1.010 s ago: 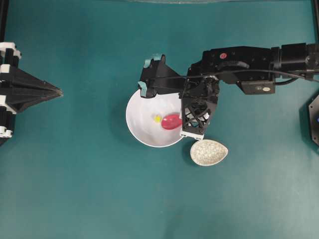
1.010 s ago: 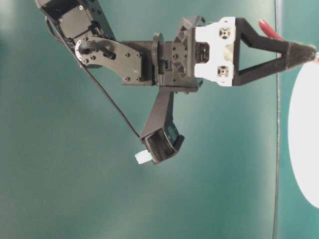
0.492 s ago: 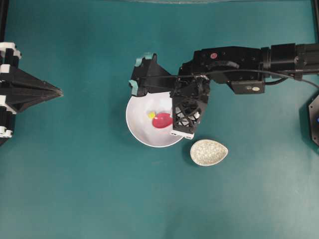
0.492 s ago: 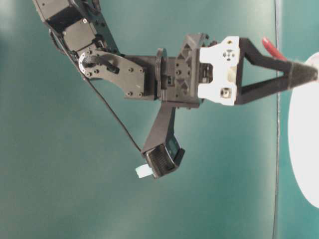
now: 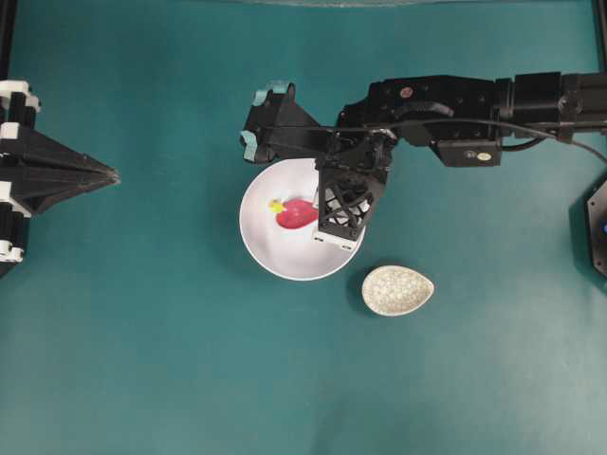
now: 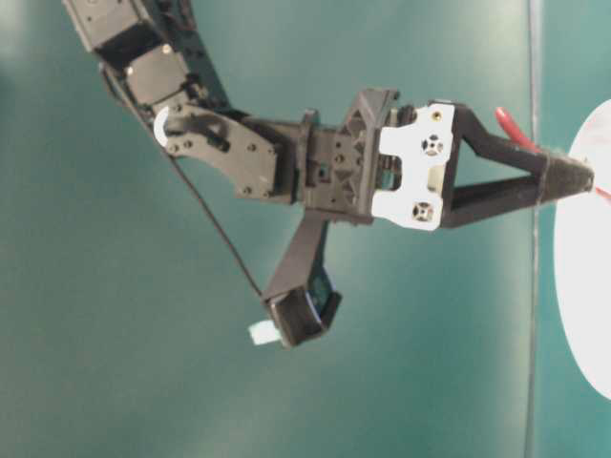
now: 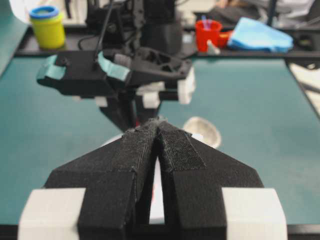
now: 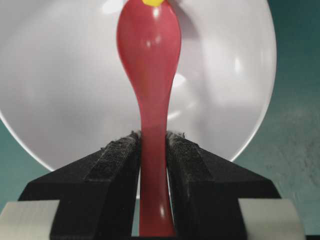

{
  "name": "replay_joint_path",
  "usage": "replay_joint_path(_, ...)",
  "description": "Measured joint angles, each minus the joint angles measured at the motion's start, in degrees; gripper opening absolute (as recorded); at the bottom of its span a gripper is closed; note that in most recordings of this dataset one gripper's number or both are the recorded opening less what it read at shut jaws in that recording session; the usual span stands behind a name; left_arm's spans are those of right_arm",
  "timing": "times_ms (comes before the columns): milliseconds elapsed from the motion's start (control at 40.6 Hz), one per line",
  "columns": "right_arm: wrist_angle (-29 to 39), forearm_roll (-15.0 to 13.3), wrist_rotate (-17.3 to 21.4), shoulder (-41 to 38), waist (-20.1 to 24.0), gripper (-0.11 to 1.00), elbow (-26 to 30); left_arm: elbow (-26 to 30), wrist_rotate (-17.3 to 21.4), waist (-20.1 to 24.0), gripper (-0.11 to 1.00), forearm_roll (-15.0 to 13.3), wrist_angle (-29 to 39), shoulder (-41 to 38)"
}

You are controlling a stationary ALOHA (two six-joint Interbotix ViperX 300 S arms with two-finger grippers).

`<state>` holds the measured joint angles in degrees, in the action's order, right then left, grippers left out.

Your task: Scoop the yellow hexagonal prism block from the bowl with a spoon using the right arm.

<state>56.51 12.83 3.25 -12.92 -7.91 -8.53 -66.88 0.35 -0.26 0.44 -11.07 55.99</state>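
Observation:
The white bowl sits mid-table. My right gripper hangs over its right side, shut on the handle of the pink-red spoon. The scoop lies inside the bowl, pointing left. The yellow hexagonal prism block touches the scoop's tip. In the right wrist view the fingers clamp the spoon, with the block at its far end over the bowl. My left gripper rests shut at the left edge, holding nothing; its tips meet.
A speckled egg-shaped spoon rest lies just right of and below the bowl. A black fixture stands at the right edge. Beyond the table's far edge sit a yellow cup, a red cup and a blue cloth.
The right arm has moved left and toward the top of the overhead view. The spoon's scoop has slid across the bowl, pushing the yellow block ahead of it. The left arm has not moved.

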Motion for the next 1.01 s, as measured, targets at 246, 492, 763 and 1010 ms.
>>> replay_joint_path(246, -2.1, 0.1, 0.0, 0.0, 0.0, 0.24, 0.0, 0.0, 0.0, 0.0, 0.0, 0.0, 0.0, 0.0)
replay_joint_path(492, -6.0, 0.0, 0.5, 0.0, 0.0, 0.24, 0.0, 0.0, -0.1, 0.0, 0.0, 0.1, 0.0, 0.0)
replay_joint_path(763, -8.5, 0.0, 0.6, -0.1, 0.0, 0.22, 0.0, 0.0, 0.0, 0.0, 0.0, 0.0, 0.0, 0.2)
replay_joint_path(1010, -10.6, 0.1, 0.7, 0.0, 0.3, 0.22, -0.7, 0.0, 0.0, 0.0, 0.0, 0.1, 0.0, 0.1)
